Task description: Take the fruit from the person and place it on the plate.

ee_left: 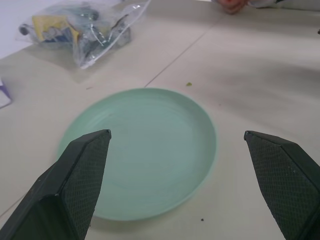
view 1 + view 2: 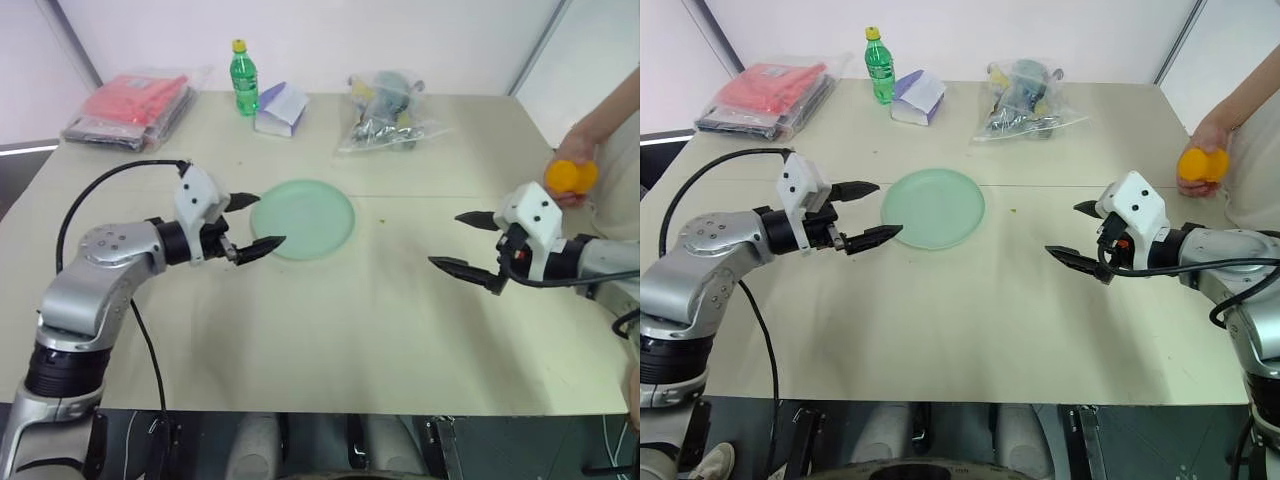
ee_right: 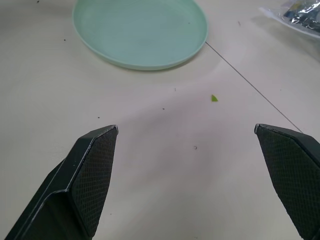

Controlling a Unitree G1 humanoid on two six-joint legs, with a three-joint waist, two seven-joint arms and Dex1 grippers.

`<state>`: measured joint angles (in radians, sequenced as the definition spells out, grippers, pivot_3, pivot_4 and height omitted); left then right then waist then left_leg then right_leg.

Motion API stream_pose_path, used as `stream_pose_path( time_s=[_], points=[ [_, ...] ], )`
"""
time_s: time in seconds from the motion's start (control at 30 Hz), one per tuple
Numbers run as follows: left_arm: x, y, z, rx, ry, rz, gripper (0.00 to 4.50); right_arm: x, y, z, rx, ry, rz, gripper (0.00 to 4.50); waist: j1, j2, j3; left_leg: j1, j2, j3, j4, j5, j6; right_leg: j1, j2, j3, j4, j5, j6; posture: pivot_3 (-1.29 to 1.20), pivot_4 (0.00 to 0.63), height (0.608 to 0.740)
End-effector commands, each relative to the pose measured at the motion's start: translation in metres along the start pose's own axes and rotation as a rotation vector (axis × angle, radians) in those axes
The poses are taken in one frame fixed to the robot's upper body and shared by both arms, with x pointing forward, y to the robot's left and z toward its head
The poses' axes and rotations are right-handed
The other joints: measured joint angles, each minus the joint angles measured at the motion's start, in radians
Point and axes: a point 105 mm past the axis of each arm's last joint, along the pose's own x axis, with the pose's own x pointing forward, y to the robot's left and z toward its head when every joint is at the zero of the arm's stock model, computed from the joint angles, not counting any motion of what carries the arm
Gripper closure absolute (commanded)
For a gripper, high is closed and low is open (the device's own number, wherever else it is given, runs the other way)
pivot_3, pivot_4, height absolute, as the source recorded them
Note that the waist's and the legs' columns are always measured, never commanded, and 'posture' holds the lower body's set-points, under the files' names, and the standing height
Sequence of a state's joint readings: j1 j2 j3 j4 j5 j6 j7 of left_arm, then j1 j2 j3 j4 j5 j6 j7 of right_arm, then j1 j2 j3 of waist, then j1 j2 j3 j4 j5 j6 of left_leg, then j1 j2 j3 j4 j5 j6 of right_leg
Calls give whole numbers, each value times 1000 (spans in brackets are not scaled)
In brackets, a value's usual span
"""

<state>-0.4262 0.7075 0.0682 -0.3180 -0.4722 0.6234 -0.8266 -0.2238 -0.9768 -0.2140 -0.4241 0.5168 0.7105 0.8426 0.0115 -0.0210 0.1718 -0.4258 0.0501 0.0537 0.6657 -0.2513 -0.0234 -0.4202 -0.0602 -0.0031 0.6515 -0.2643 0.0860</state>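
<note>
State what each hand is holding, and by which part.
Left hand and right hand are open and empty. The person's hand wraps the fruit from above.

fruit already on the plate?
No. The round pale mint-green plate lies bare on the table, and the bright orange-yellow fruit is in the person's hand at the table's right edge.

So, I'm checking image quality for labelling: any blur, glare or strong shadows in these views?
Left wrist view: the plate has a slightly smeared rim and the plastic bag shows glare. Right wrist view: the table carries only soft shadows. Head views: even lighting, and the fruit in the person's hand is sharp enough.
</note>
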Motion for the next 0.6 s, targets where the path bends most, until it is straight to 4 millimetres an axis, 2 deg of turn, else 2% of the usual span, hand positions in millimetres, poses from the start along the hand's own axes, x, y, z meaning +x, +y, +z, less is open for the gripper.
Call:
stream_pose_path(
  time_s=[0.03,0.6],
  points=[
    [-6,0,14,28,-46,11,27,-6,-8,12,-46,-30,-32,0,0,0,0,0,0,0,0,0,0,0,0,0,0,0,0,0,150,731],
    [-5,-1,16,14,-58,23,27,-5,-9,11,-46,-30,-28,0,0,0,0,0,0,0,0,0,0,0,0,0,0,0,0,0,150,731]
  ],
)
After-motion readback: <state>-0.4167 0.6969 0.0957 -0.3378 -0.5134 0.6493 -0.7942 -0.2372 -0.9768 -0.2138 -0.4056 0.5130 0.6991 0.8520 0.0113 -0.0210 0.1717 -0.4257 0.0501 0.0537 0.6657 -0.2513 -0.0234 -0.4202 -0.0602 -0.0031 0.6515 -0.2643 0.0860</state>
